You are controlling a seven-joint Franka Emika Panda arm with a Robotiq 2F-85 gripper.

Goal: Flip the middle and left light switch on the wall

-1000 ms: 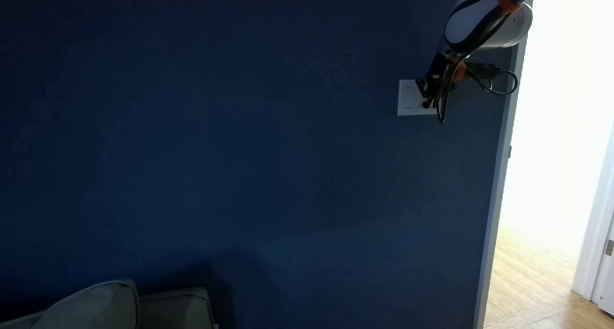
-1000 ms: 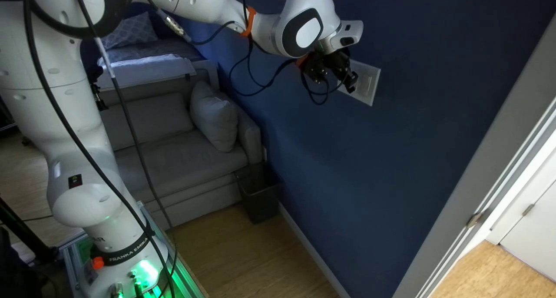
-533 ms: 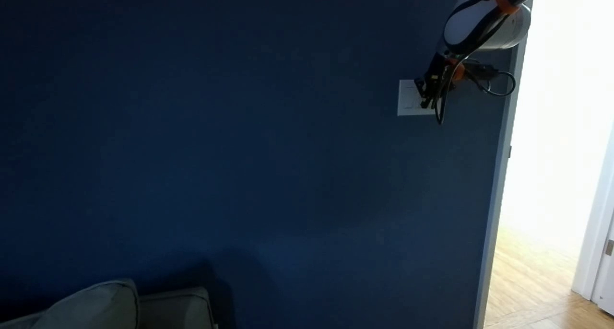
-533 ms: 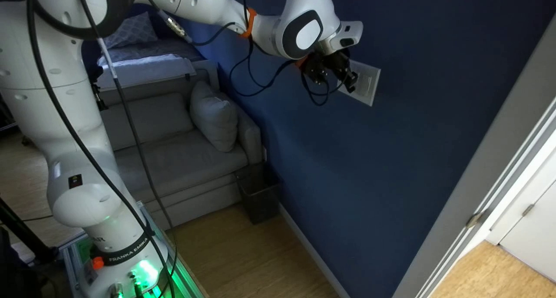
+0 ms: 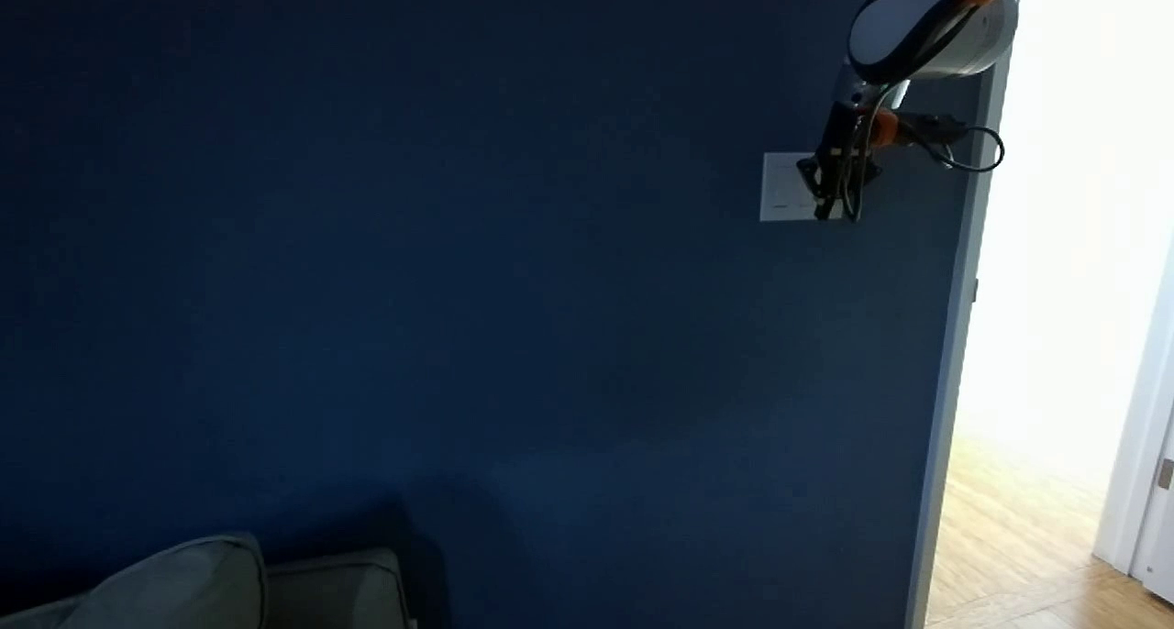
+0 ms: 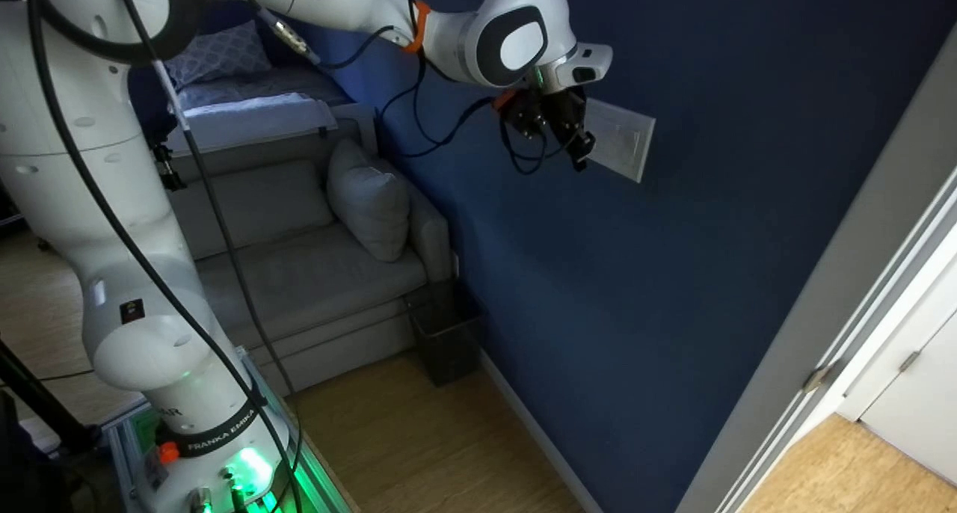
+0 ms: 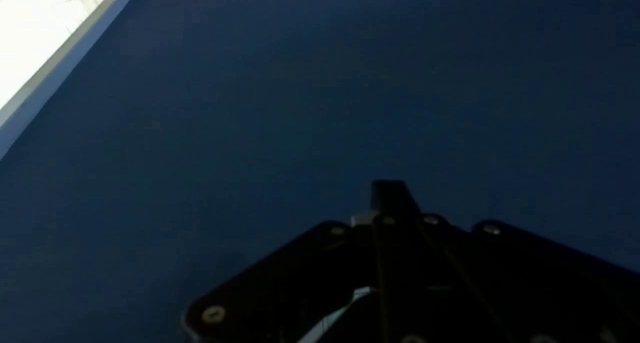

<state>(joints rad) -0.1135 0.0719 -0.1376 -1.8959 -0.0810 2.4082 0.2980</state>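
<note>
White-shelled, backing off slightly from the navy wall [image 5: 459,290] and uncovering more, in an exterior view, of the pale switch plate [image 6: 620,139] mounted there, yet bringing no visible change in the lighting and giving no readable sign of a flip. Likely regrouping for another press rather than finishing. Stretching out toward the wall with the arm [image 6: 348,1], bending down sharply at the wrist, and clenching the gripper [image 6: 581,161] on nothing visible, while pointing the tips steeply down in front of the plate's lower part, probably without touching.
</note>
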